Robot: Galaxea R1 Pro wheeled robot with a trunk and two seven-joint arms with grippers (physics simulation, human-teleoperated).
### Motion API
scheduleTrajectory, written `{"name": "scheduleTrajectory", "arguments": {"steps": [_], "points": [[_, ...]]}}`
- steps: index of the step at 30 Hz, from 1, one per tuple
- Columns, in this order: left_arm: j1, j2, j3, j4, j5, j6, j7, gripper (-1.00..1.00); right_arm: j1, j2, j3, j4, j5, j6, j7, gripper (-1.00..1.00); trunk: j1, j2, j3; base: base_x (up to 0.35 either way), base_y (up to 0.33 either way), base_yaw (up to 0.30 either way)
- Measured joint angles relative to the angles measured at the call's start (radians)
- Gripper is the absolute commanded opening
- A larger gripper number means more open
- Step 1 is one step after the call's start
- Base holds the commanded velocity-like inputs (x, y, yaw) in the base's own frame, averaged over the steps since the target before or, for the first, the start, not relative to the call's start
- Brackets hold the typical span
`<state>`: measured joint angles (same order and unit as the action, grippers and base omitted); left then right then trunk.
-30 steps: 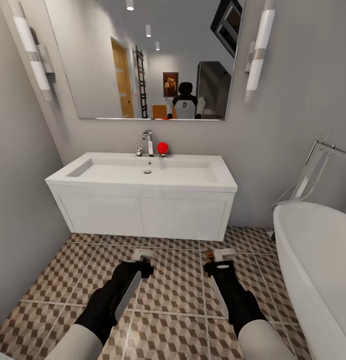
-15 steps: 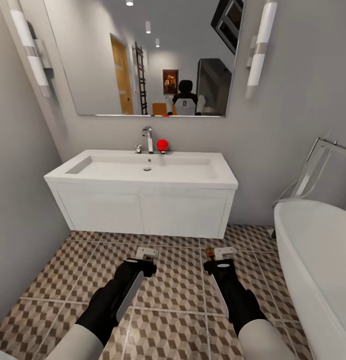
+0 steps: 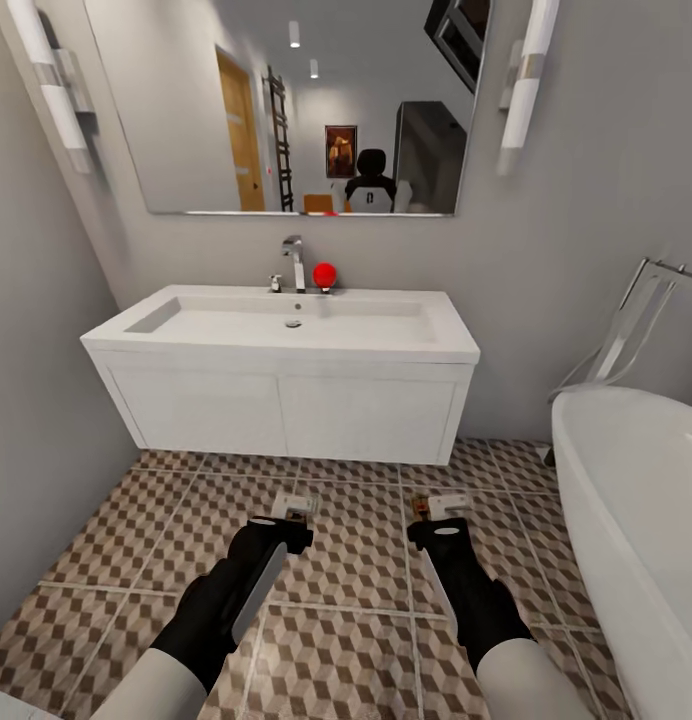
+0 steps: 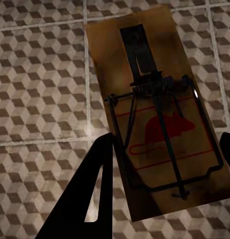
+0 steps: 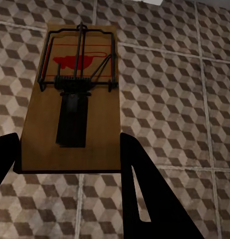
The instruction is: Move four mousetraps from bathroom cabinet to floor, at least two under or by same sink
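1. We see our left gripper (image 3: 289,512) closed on one mousetrap (image 4: 152,114), the board clamped between its dark fingers (image 4: 92,189) above the tiled floor (image 3: 356,560).
2. Our right gripper (image 3: 438,508) is closed on a second mousetrap (image 5: 77,99) – held above the same floor.
3. Both traps sit at the gripper tips in the head view, in front of the sink (image 3: 286,330).
4. Beyond – a chrome tap (image 3: 294,262), a red ball (image 3: 325,273), a mirror (image 3: 286,100); the bathtub (image 3: 636,500) lies at right.
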<state>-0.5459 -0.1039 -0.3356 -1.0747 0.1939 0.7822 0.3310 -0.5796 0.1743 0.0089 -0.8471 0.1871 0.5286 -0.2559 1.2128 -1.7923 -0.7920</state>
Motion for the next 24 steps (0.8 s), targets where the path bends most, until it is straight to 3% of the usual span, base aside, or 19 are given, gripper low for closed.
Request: {"name": "scheduleTrajectory", "arguments": {"steps": [24], "points": [[0.000, 0.002, 0.000, -0.003, 0.000, -0.004, -0.003, -1.00, 0.000, 0.000, 0.002, 0.000, 0.000, -0.005, 0.002, -1.00, 0.092, -0.168, -0.114, 0.000, 0.000, 0.000]]}}
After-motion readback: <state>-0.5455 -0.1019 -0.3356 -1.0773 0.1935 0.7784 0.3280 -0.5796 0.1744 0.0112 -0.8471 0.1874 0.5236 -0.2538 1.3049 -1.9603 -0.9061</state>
